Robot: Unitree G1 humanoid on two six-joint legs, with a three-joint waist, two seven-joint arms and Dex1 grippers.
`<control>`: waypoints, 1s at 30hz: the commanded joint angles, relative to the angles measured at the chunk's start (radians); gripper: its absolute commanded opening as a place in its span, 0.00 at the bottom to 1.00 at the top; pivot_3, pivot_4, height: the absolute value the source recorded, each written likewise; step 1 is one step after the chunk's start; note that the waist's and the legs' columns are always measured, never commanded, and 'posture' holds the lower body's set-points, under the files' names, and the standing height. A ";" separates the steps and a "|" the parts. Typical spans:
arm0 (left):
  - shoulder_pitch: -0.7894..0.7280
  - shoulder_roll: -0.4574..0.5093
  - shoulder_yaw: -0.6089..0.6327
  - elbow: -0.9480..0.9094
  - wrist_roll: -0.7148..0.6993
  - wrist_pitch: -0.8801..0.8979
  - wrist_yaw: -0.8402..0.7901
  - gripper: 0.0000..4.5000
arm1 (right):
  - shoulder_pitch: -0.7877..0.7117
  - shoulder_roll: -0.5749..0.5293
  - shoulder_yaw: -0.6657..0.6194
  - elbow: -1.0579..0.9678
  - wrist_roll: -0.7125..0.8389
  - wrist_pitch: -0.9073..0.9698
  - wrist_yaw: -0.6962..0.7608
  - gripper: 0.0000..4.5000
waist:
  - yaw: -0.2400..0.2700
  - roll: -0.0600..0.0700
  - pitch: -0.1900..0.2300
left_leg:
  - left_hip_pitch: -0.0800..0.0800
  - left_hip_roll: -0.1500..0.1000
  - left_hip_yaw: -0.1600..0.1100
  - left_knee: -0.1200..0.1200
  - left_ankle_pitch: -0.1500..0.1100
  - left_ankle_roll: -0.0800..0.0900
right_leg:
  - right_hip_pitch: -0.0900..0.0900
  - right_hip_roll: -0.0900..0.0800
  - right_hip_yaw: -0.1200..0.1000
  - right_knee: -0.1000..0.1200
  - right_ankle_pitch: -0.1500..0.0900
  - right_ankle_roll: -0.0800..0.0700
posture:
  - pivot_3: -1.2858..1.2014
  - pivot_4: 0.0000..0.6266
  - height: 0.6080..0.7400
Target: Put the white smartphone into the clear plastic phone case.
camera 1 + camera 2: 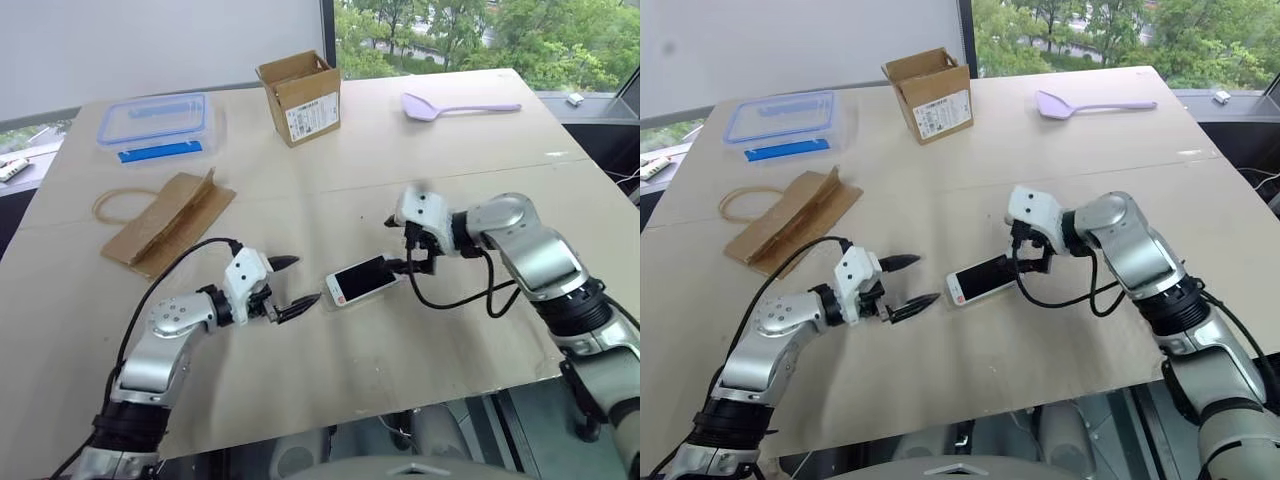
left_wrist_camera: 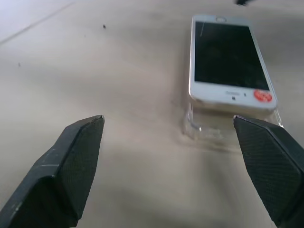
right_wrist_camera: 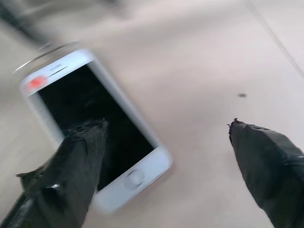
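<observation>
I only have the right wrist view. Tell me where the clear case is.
Observer: The clear plastic phone case lies flat under the white smartphone. One end of it sticks out past the phone's end with the red sticker, so the phone does not look fully seated.
Operator: Report the left gripper.
Observer: The left gripper sits at that protruding end, jaws open and holding nothing.
Operator: List what else is on the table nearby.
Observer: Nothing close. A brown paper bag lies flat beyond the left arm, and an open cardboard box stands farther back.
</observation>
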 commanded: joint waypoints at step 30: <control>0.101 0.049 0.040 -0.106 -0.074 0.062 -0.053 0.01 | -0.126 0.091 0.125 0.119 -0.063 -0.204 0.064 0.01 | -0.002 0.000 0.000 | 0.000 0.000 0.000 -0.001 0.000 0.000 | -0.001 0.000 0.000 0.000 0.000 0.000 | 0.52 0.24 1.00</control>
